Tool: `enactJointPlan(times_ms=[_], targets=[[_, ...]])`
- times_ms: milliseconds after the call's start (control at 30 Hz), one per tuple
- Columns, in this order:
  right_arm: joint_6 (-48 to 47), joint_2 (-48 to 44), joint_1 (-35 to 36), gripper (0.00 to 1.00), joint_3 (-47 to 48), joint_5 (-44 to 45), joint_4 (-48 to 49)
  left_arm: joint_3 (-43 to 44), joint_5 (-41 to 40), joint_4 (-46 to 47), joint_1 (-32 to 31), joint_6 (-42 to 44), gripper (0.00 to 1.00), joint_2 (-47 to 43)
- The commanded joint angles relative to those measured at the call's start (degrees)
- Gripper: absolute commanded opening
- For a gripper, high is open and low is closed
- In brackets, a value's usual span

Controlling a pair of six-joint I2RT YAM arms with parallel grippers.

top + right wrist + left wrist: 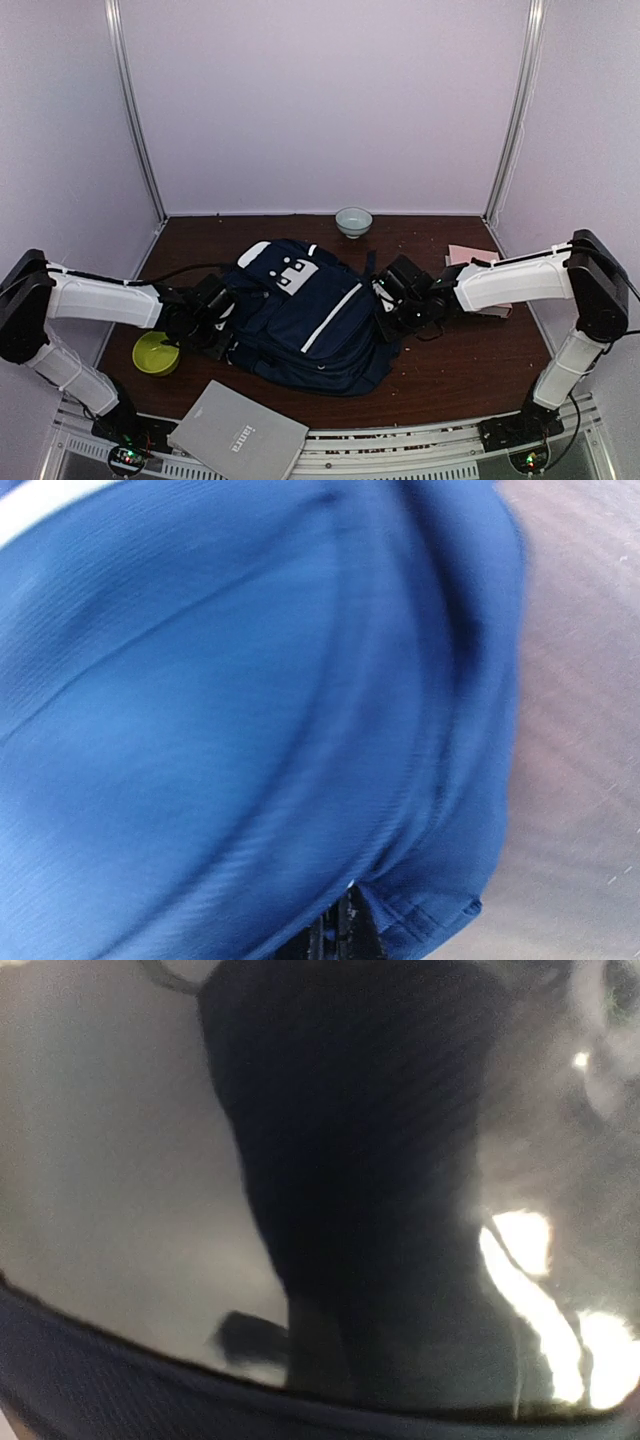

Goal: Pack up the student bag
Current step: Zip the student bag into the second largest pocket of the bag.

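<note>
- The table (470, 365), a dark brown wooden surface enclosed by pale walls, was seen to carry every item listed below.
- The student bag (310, 315), navy blue with thin white stripes and white-grey patches near its top, was laid flat at the centre of the table, between the two arms. Its top end was directed toward the far wall and its base toward the near edge.
- A flat grey slab (238, 435) bearing small lettering was placed at the near edge, in front of the bag's left corner, and was turned at an angle to the table edge.
- A pink flat item (470, 255) was located at the far right, partly hidden by the right forearm.
- The left gripper (222, 330) was positioned against the bag's left edge, just beside the green bowl. Its jaws were brought together. The left wrist view was filled with dark, blurred fabric, so it could not be told whether cloth was caught.
- The right gripper (386, 318) was positioned at the bag's right edge. Its jaws were clamped on the bag: in the right wrist view a stitched blue hem was gathered at the dark fingertips (335, 935).
- A green bowl (155, 352) was set upright left of the bag.
- A pale bowl (353, 221) was set upright at the far edge, beyond the bag's top.
</note>
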Motion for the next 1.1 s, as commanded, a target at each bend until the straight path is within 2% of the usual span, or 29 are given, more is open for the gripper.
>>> enactJointPlan(times_ms=[0,167,200,300,367,467,600,667,733,867,1000,1067], targets=[[2.99,-1.82,8.92,0.00,-2.82,-11.94,-2.24,8.78,0.32,14.85,0.42,6.26,0.00,4.45],[5.41,-7.50,14.61,0.00,-2.39,-12.27,-4.07,15.23,2.95,16.40,1.46,12.72,0.02,6.05],[5.76,-8.47,15.47,0.00,-2.16,-12.28,-4.47,16.21,3.64,16.40,1.47,14.32,0.07,6.03],[7.20,-11.36,17.15,0.00,-1.98,-12.87,-4.46,17.76,8.35,17.63,1.44,19.41,0.33,3.77],[8.26,-13.12,17.52,0.00,-2.61,-14.04,-3.04,17.43,15.42,19.07,1.31,22.19,0.40,0.84],[9.13,-14.78,17.46,0.00,-3.65,-14.87,-0.77,14.71,21.49,22.23,-2.02,27.88,0.38,-5.16],[9.30,-14.86,16.60,0.00,-3.66,-13.50,-1.78,8.48,20.59,26.62,-15.27,42.75,0.38,-12.95],[9.53,-14.55,15.87,0.00,-3.92,-13.61,-1.79,6.89,22.00,26.76,-19.94,47.05,0.37,-14.06],[9.74,-14.49,15.66,0.00,-4.20,-13.90,-1.64,7.80,24.26,23.72,-21.53,48.04,0.36,-12.38],[10.85,-15.04,15.08,0.00,-5.26,-14.54,-0.78,10.77,20.95,18.20,-22.96,48.63,0.37,-6.34],[13.06,-15.43,13.77,0.00,-7.96,-16.82,2.75,11.78,20.29,20.28,-25.66,51.13,0.44,-2.42],[13.89,-15.69,13.64,0.00,-8.85,-17.78,4.73,13.18,16.64,20.29,-27.41,52.17,0.50,0.70]])
